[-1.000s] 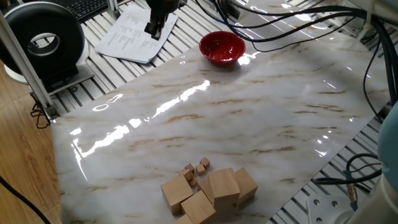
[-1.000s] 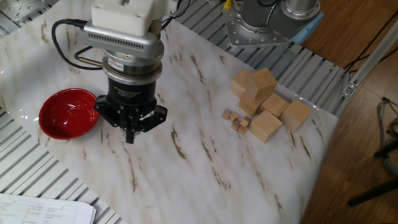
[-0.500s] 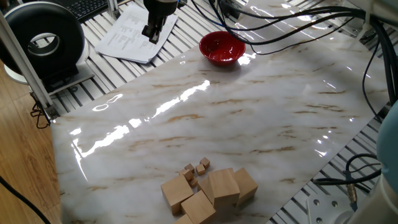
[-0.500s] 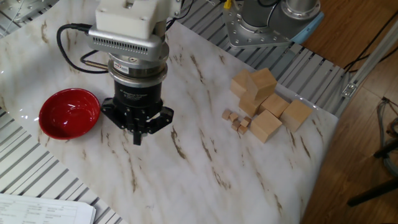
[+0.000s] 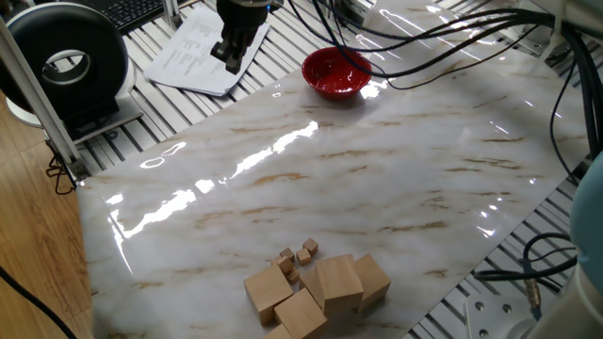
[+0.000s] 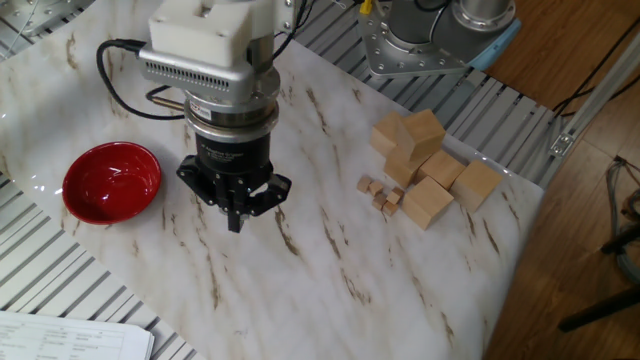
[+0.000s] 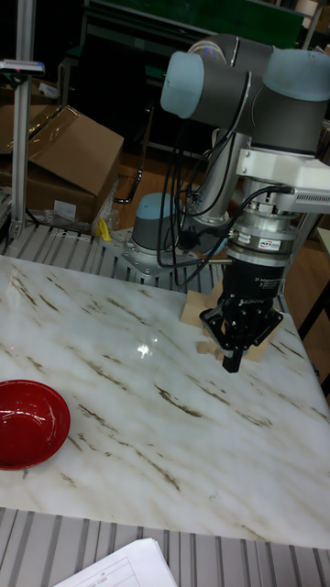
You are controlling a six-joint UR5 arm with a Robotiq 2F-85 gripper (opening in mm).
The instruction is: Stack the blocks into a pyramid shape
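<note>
Reaching for the first block was the step in hand, I judged. Gripper hung over the table just beside the bowl, on its block-facing side. Its fingers looked pressed together with nothing between them.

Blocks sat in a loose clump well apart from the bowl, at the table edge farthest from it. No pyramid built yet.

How to do it well (judgement):
- Open the jaws wide before descending; shut as they were, they couldn't straddle a cube.
- Take an outer block first, e.g. the one on the clump's side away from the bowl, so the fingers have room on two faces.
- Square the fingers to the cube's flat faces, not its corners.
- Build the base on bare marble between bowl and clump, cubes touching in a row.
- Keep off the small cubes on the clump's bowl-facing side; a finger landing on one could tip the grasp.

Counts:
- Blocks: six in the other fixed view; one looked propped on its neighbours.
- Small cubes: four or five, too small to be sure.
- Bowl: one, red, empty.
- Gripper: one.
</note>
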